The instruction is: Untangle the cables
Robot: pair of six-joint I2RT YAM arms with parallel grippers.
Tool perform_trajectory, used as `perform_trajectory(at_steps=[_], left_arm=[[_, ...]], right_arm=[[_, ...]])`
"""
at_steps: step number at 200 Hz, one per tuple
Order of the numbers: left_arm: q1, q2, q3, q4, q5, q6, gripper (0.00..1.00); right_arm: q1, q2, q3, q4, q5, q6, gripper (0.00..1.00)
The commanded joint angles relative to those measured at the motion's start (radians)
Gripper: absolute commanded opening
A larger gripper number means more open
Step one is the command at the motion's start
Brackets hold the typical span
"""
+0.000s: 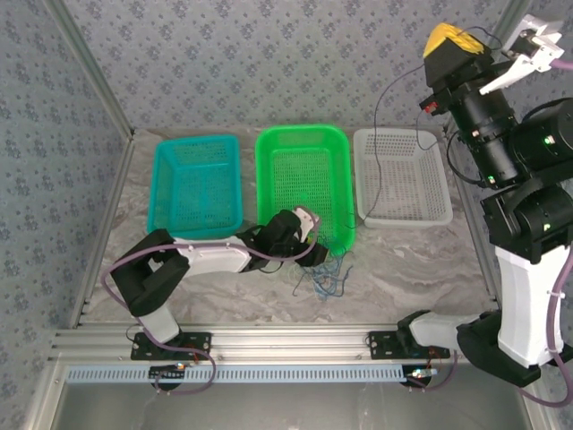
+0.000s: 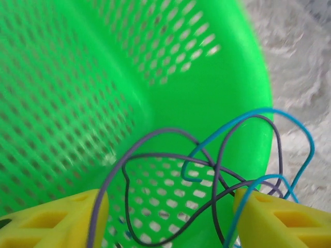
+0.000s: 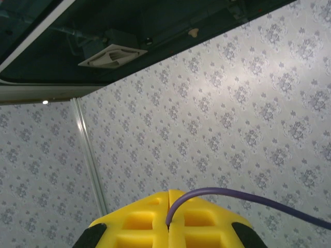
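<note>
The cables (image 1: 324, 279) lie in a small loose tangle of blue and dark loops on the table (image 1: 412, 260), just beside the near right corner of the green basket (image 1: 261, 179). My left gripper (image 1: 309, 249) sits low over them with its yellow fingers (image 2: 282, 219) spread apart. In my left wrist view the loops (image 2: 222, 165) cross the gap between them, against the basket's wall (image 2: 103, 77).

My right gripper (image 1: 452, 40) is raised high at the far right, its fingers pressed together (image 3: 169, 194) on one dark cable (image 3: 232, 195). That strand (image 1: 377, 143) hangs down over the white basket (image 1: 445, 179). A teal basket (image 1: 157, 188) stands left of the green one.
</note>
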Motion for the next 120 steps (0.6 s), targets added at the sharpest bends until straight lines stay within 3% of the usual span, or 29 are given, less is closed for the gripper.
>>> perform_trajectory(at_steps=[1, 59, 120], left_arm=[[-0.006, -0.033, 0.033, -0.062, -0.009, 0.038, 0.65], [-0.007, -0.089, 0.061, -0.140, -0.079, 0.071, 0.67], [-0.025, -0.316, -0.019, -0.292, -0.177, -0.020, 0.71]], right_arm=[[-0.015, -0.012, -0.010, -0.044, -0.016, 0.007, 0.02], [-0.092, -0.080, -0.180, -0.066, -0.020, 0.005, 0.01], [-0.167, -0.109, -0.246, -0.058, -0.035, -0.008, 0.01]])
